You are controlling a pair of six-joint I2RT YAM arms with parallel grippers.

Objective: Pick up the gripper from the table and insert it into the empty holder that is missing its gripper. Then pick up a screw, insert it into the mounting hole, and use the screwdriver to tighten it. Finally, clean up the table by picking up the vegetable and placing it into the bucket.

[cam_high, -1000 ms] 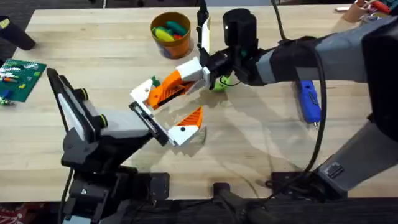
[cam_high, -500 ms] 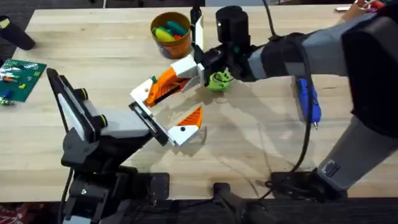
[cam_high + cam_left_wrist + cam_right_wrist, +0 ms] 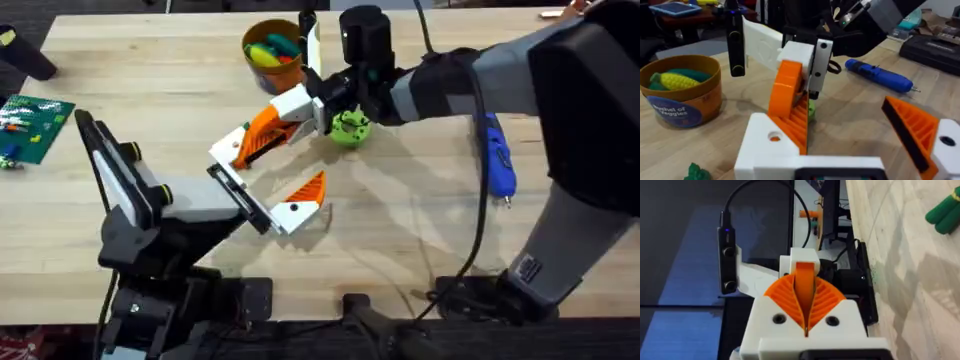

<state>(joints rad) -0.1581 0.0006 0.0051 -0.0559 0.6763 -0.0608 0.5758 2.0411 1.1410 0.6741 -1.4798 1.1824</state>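
Mid-table, overhead: right gripper (image 3: pixel 300 112) reaches across, pads pressed together on the gripper (image 3: pixel 262 130), the orange wedge. The wedge's lower end meets the holder (image 3: pixel 228 152), the bare white tip of the left gripper (image 3: pixel 272 172). Left jaws spread wide; the other tip carries its own orange wedge.

Left wrist view: wedge (image 3: pixel 787 97) stands tilted over the holder (image 3: pixel 762 147), base touching the white block. The mounting hole in the block is open and empty. Whether the wedge is fully seated I can't tell; it looks partly in at best.

Step in hand: the insertion, first part of the task. Screw, tightening and clean-up not yet done.

Screwdriver (image 3: pixel 497 155) lies on the table to the right, well apart. Vegetable (image 3: pixel 350 127) sits on the table just beside the left gripper's holder tip. Bucket (image 3: pixel 275 50) stands at the far side, toy pieces inside.

Next move, as I judge it:
- press the wedge down along the holder until flush
- keep the left arm steady as an anvil
- release only once the hole lines up, then go for a screw
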